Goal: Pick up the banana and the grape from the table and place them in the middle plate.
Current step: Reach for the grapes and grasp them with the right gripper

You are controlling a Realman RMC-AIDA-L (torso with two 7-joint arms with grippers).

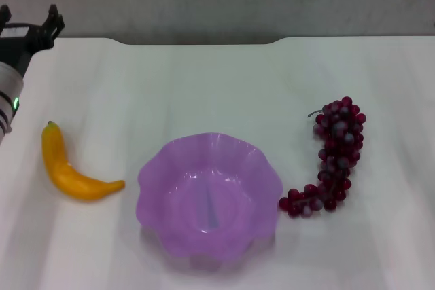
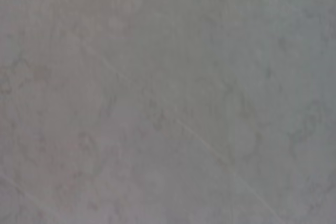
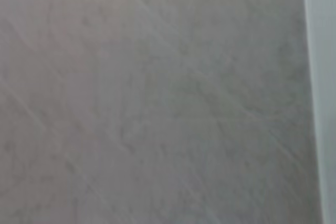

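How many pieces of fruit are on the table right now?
2: the banana lies left of the middle plate, the grape right of it. Both sit on the table; nothing appears hidden.

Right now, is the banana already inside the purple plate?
No, the banana lies on the table to the left of the middle plate, apart from its rim, and the plate holds nothing.

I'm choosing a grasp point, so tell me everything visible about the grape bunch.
The grape is a long bunch of small, glossy, dark red-purple berries with a thin stem at its far end. It lies flat on the white table, to the right of the purple middle plate. Its near end curls toward the plate's rim and stops just short of it. No pincer is near it.
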